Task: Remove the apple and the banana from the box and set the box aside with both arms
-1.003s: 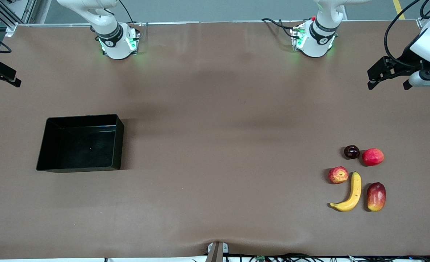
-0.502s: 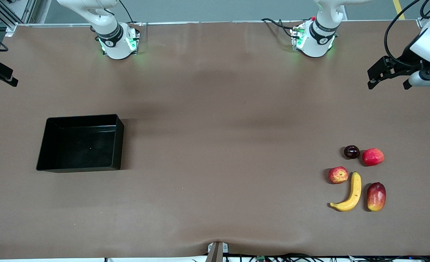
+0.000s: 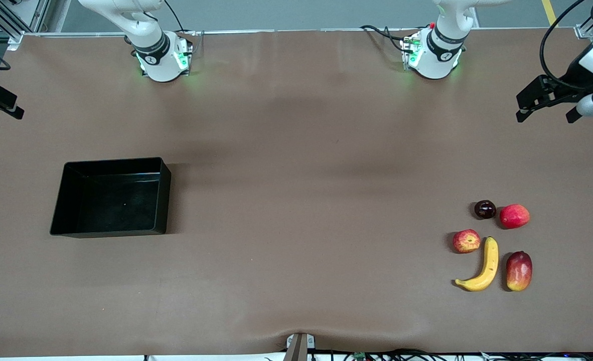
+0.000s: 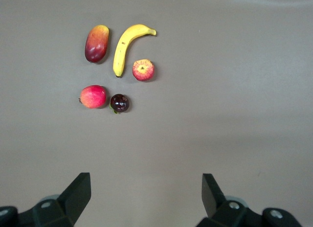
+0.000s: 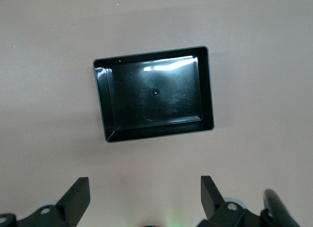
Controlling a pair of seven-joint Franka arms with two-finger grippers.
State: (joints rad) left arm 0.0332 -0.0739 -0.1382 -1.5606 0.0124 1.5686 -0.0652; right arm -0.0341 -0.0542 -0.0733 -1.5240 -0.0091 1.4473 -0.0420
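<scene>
So from where I'm sitting the box (image 3: 111, 196) is already empty and parked at the right arm's end of the table, while the apple (image 3: 466, 241) and banana (image 3: 482, 266) are lying on the mat at the left arm's end, apple just beside the banana's upper tip, with a mango-ish fruit (image 3: 519, 271), a pinkish-red fruit (image 3: 514, 216) and a small dark fruit (image 3: 485, 209) clustered around them. Both arms are just hanging up high: left gripper (image 3: 547, 106) over the table top at its own end, fingers spread wide, nothing in them; right gripper (image 5: 144, 200) high above the box, also spread wide and empty. Handling-wise, I'd guess the box is light, stiff, glossy plastic, so slippery; I'd pinch the thin short walls, one arm per side. The apple looks hard and round, so grab across the middle. The banana I'd take across its thick midsection.
</scene>
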